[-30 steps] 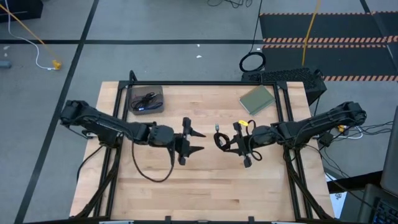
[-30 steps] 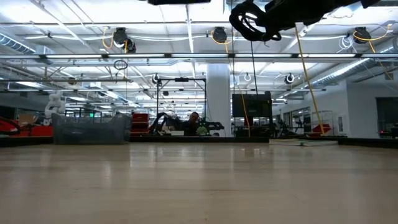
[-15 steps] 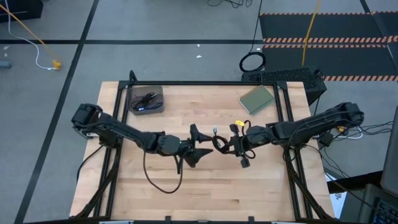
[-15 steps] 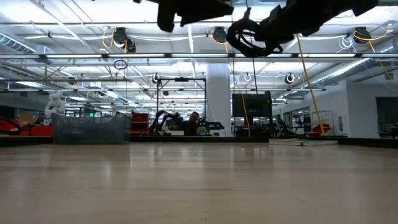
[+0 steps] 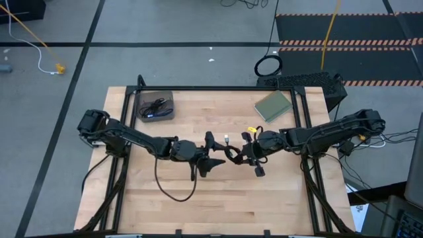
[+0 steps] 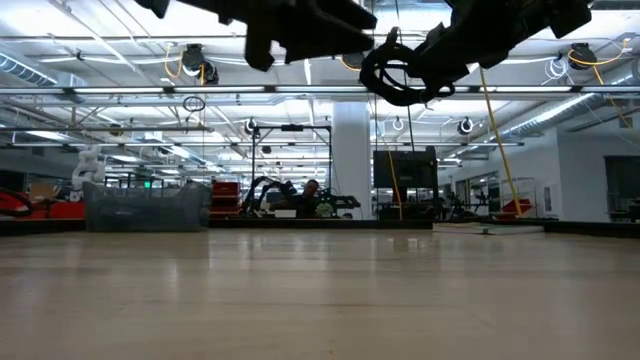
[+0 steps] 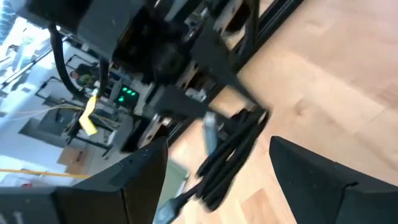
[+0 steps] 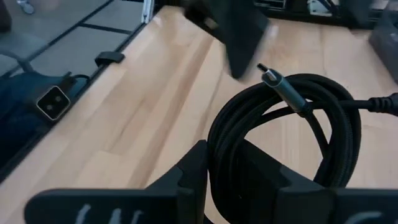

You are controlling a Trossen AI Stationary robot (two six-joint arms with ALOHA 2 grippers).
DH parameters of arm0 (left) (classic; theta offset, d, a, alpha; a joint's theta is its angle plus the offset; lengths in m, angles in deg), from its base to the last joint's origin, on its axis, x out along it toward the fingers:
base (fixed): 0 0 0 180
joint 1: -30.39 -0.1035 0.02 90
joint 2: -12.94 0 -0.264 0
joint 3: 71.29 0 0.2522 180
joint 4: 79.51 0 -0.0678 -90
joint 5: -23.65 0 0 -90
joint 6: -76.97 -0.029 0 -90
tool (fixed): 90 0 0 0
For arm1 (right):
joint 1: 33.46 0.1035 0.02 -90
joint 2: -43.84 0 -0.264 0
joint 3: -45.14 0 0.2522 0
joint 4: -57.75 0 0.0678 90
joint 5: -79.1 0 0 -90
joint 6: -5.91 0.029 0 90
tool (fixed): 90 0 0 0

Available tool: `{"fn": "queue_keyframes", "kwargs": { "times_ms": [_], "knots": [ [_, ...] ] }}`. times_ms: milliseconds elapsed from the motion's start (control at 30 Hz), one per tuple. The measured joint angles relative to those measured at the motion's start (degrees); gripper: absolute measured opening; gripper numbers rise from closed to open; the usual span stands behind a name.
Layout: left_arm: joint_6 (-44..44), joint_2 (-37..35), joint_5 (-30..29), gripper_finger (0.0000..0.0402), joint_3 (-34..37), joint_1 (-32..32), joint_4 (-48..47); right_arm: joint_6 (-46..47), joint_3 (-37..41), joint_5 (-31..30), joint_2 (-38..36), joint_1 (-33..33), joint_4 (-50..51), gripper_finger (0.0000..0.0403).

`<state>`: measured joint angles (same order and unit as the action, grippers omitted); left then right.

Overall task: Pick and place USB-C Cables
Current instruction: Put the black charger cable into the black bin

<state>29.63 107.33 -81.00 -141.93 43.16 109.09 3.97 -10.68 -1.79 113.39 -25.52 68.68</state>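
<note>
Black USB-C cable point(image 8: 292, 118), coiled, is hanging in the clamped fingers of the right hand point(image 5: 249, 153), raised above the middle of the counter point(image 5: 264, 198); the left hand point(image 5: 215, 153) is facing it just beside, fingers spread wide and holding nothing; two more USB-C cables point(image 5: 153, 106) are lying in the grey tray point(image 5: 168, 114), well apart from the held cable, at the counter's far left corner.

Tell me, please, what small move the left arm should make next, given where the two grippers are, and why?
Probably ease the left gripper a little further toward the black coiled cable and shut on it. The right gripper holds that coil up off the table, and the left jaws stand open either side of it in the left wrist view, so a handover looks ready.
</note>
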Motion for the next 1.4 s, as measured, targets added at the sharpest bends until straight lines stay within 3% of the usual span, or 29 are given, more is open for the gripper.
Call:
{"fn": "queue_keyframes", "kwargs": {
  "times_ms": [633, 933, 1400],
  "knots": [
    [-4.7, 5.4, 10.1, 0.0219, 0.0, -3.0, 5.4, -0.2, 0.0, 3.2, 2.5, -0.1, -2.1, 0.0064],
    [-4.9, 5.4, 10.2, 0.0151, 0.0, -3.2, 5.0, -0.3, 0.0, 3.4, 2.5, -0.1, -2.4, 0.0064],
    [-6.4, 5.3, 10.4, 0.0105, 0.0, -3.2, 4.8, -0.4, 0.0, 4.6, 2.5, -0.2, -2.5, 0.0065]
  ]
}}
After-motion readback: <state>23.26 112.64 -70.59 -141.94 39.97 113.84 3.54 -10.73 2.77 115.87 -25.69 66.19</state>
